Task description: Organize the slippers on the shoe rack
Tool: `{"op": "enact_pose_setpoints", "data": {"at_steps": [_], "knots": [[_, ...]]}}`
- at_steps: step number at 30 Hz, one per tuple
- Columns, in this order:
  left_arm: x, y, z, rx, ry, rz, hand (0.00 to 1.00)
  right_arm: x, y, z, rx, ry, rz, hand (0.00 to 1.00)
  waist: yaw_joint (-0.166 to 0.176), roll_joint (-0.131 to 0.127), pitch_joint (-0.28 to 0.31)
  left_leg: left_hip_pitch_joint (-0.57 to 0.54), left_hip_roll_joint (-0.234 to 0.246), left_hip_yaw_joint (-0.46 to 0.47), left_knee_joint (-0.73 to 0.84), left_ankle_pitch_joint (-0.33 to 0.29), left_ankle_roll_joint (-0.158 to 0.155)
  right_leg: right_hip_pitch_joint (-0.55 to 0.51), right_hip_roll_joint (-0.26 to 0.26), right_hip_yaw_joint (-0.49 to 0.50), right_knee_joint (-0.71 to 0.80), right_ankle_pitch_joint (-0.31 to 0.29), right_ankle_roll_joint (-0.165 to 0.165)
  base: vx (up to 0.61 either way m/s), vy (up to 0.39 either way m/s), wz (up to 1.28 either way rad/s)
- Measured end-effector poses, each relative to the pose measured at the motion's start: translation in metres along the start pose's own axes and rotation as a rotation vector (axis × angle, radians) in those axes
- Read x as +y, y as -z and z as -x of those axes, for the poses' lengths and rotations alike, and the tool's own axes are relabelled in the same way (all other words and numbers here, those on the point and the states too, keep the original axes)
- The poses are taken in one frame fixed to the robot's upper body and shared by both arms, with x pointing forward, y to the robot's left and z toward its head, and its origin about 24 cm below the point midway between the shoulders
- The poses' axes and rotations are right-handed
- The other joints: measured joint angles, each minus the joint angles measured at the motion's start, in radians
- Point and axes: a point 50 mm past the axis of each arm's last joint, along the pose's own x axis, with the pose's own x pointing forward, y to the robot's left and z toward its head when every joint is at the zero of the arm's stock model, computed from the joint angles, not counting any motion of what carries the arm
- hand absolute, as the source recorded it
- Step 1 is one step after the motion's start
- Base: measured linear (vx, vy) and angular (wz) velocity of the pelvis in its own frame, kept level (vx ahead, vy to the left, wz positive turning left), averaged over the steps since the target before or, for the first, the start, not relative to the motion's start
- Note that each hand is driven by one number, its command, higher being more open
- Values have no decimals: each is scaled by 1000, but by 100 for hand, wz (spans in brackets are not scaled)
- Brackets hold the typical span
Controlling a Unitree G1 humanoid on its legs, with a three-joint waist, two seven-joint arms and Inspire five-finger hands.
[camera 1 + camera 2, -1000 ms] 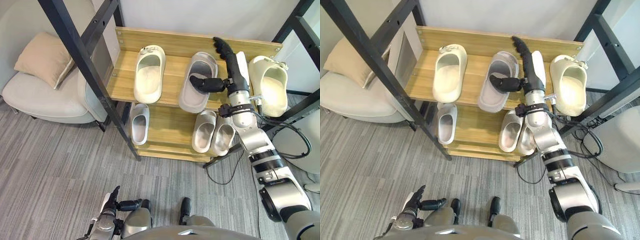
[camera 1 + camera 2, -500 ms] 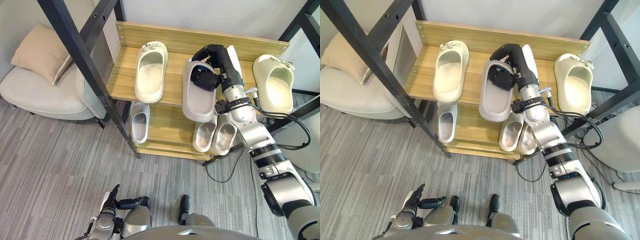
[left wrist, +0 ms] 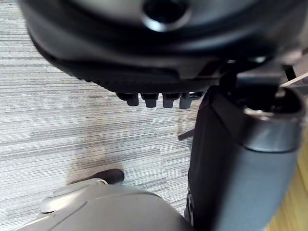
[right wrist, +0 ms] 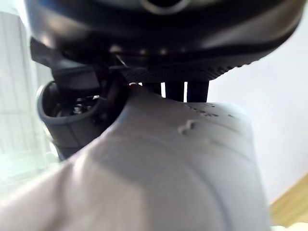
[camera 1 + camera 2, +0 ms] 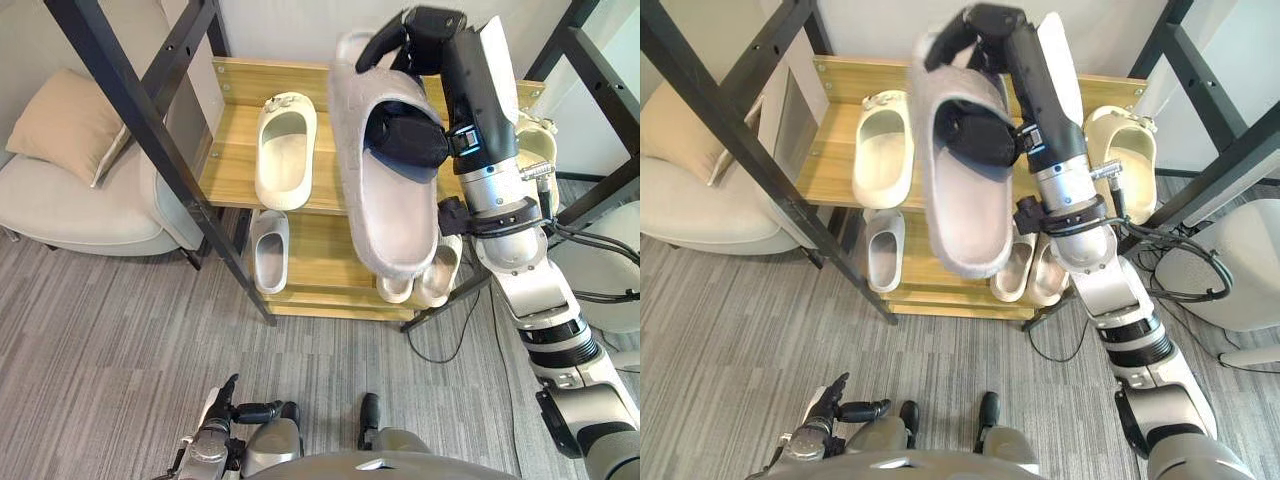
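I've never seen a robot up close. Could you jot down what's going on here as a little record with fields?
Held: grey slipper, up in the air, clear of the shoe rack
Right hand: curled round the grey slipper, thumb inside it
Left hand: beside the robot's leg, fingers relaxed
Top shelf: left cream slipper, right cream slipper
Lower shelf: small grey slipper, grey pair

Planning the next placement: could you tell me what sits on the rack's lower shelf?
A lone slipper at left; at right a pair, partly covered by the raised slipper in the right hand.
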Motion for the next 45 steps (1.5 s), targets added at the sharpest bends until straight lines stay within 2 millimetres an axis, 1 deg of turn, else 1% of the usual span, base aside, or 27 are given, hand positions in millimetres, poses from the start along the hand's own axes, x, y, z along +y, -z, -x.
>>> {"op": "enact_pose_setpoints", "data": {"at_steps": [1,3,7,8,11,13,14,15,17,18,21,22,24,25,26,27,28,29,30,31,33,34,36,37,39,43,45], "knots": [[-1,2,0,7,4,-4,100,8,-3,4,4,-6,-85,0,0,4,-8,0,0,0,0,0,0,0,0,0,0,0,0,0,0,0],[-2,2,0,11,8,-7,100,17,-4,7,12,-29,-152,0,-1,8,-13,0,0,1,0,0,0,0,-1,0,0,0,0,0,0,0],[-6,4,1,20,17,-6,100,66,-10,25,76,-226,-453,0,1,23,-25,1,0,1,0,1,0,1,-1,0,0,0,0,0,0,0],[-7,4,1,20,18,-6,100,82,-11,32,99,-308,-522,0,3,26,-28,1,0,-1,0,2,0,2,-1,-2,0,0,0,0,0,0],[-7,4,1,19,20,-8,100,102,-8,44,146,-406,-575,0,7,27,-31,1,-1,-7,-1,4,0,5,-2,-8,0,0,0,-6,-1,8],[-8,3,1,18,22,-13,100,122,4,62,255,-497,-624,0,12,29,-35,1,-4,-15,-5,9,0,7,-4,-18,0,-1,0,-12,3,11],[-8,3,1,17,23,-16,100,125,6,66,277,-510,-632,0,14,29,-35,1,-4,-15,-6,10,1,7,-5,-19,0,-1,0,-21,9,8],[-9,2,0,12,28,-28,100,133,14,78,350,-554,-647,0,19,30,-35,0,-7,-19,-11,15,1,6,-7,-23,0,-1,0,-18,5,8],[-9,0,0,7,31,-34,100,140,22,92,424,-603,-645,0,25,32,-34,-7,-9,-26,-11,17,1,3,-10,-30,0,-1,0,-38,4,15],[-9,-3,-1,-4,31,-33,100,143,28,103,473,-642,-633,0,25,38,-30,-35,-10,-38,9,17,1,-18,-13,-44,20,-5,-2,-58,4,26],[-11,-21,-7,-53,32,-27,100,138,40,111,522,-661,-567,0,26,59,13,-135,-9,-67,115,-5,-4,-133,-30,-66,192,-76,-3,-84,11,32],[-9,-31,-9,-81,27,-16,100,135,44,111,532,-668,-524,0,28,67,43,-183,-9,-75,184,-27,-5,-182,-41,-74,277,-112,-4,-117,20,30],[-6,-52,-13,-146,9,28,100,129,51,110,535,-681,-427,0,30,71,95,-291,-8,-96,331,-80,-8,-286,-59,-83,443,-182,-10,-218,-6,28],[-4,-59,-14,-168,1,50,100,126,54,110,536,-679,-392,0,35,71,113,-333,-7,-99,385,-104,-11,-327,-64,-84,497,-207,-14,-278,-36,16],[-3,-68,-15,-199,-2,70,100,120,58,110,535,-680,-329,0,38,73,133,-384,-5,-104,438,-122,-14,-375,-67,-86,546,-226,-18,-270,-33,7],[-3,-69,-15,-206,-2,77,100,119,59,110,533,-679,-310,0,38,73,138,-396,-4,-105,448,-124,-13,-386,-68,-87,555,-227,-19,-229,-51,5],[-2,-75,-15,-228,-3,94,100,114,63,109,536,-663,-256,0,38,77,150,-436,4,-110,477,-130,-10,-421,-71,-95,585,-231,-23,-162,-60,4],[-2,-81,-15,-249,-3,108,100,107,69,107,545,-634,-215,0,38,78,164,-473,4,-114,508,-137,-13,-458,-87,-111,632,-244,-31,-175,-89,7],[2,-88,-15,-279,-11,138,100,97,74,104,547,-590,-151,0,37,78,184,-513,2,-118,563,-155,-15,-499,-104,-120,690,-270,-33,-141,-62,9],[2,-91,-14,-295,-13,150,100,90,77,102,550,-565,-119,0,35,82,193,-536,2,-122,592,-165,-19,-518,-108,-124,717,-283,-34,-159,-74,17],[5,-105,-12,-363,-19,185,100,57,87,89,543,-444,20,0,34,84,212,-643,3,-151,691,-192,-30,-615,-124,-145,823,-326,-49,-85,-65,21],[6,-109,-12,-377,-22,192,100,50,88,85,539,-413,52,0,35,83,215,-668,4,-156,716,-196,-30,-638,-127,-149,850,-337,-50,-69,-73,14],[9,-117,-11,-411,-28,218,100,29,93,73,520,-317,145,0,37,81,218,-738,11,-168,799,-224,-42,-706,-132,-153,937,-372,-58,-55,-61,3],[10,-118,-11,-418,-31,225,100,25,94,70,517,-298,159,0,36,79,219,-751,11,-170,815,-229,-42,-718,-134,-153,956,-376,-62,-47,-49,2],[16,-131,-8,-475,-48,253,100,5,91,48,449,-172,253,0,34,68,228,-843,17,-184,914,-264,-55,-811,-145,-158,1066,-423,-75,-61,-48,1],[22,-148,-3,-548,-65,290,100,-8,85,27,380,-59,316,0,35,59,241,-948,20,-203,1003,-288,-70,-911,-159,-171,1164,-467,-83,-61,-17,2],[23,-157,0,-585,-66,304,100,-11,82,18,350,-37,334,0,44,57,245,-998,22,-216,1034,-294,-80,-953,-166,-184,1198,-481,-97,-49,7,7]]}}
